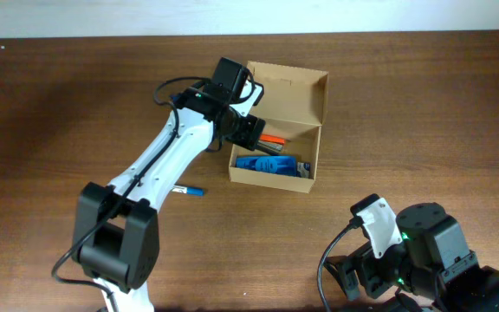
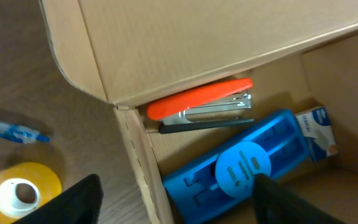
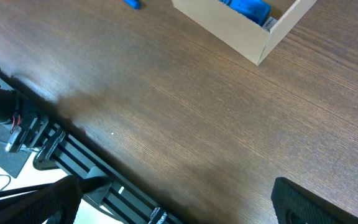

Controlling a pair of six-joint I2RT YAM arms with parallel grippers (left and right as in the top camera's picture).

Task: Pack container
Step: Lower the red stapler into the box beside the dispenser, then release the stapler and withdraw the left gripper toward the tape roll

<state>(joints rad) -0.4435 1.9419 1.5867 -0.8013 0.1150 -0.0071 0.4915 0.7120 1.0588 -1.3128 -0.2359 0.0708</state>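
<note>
The container (image 1: pixel 297 87) is a tan cardboard box with its flap lid standing open at the back. Inside lie an orange stapler (image 2: pixel 197 99), a blue plastic tool with a round label (image 2: pixel 241 165) and a small white-and-blue packet (image 2: pixel 316 127). My left gripper (image 2: pixel 176 205) is open and empty, low over the box's left wall (image 2: pixel 135 149), one finger outside and one inside. In the overhead view it (image 1: pixel 262 143) is at the box's left edge. My right gripper (image 3: pixel 179 208) is open and empty above bare table, far from the box (image 3: pixel 241 31).
A yellow tape roll (image 2: pixel 20 190) and a blue pen (image 2: pixel 14 130) lie on the table left of the box; the pen also shows in the overhead view (image 1: pixel 191 191). The right arm (image 1: pixel 405 251) sits at the front right. The table's front edge with black rails (image 3: pixel 61 149) is close below it.
</note>
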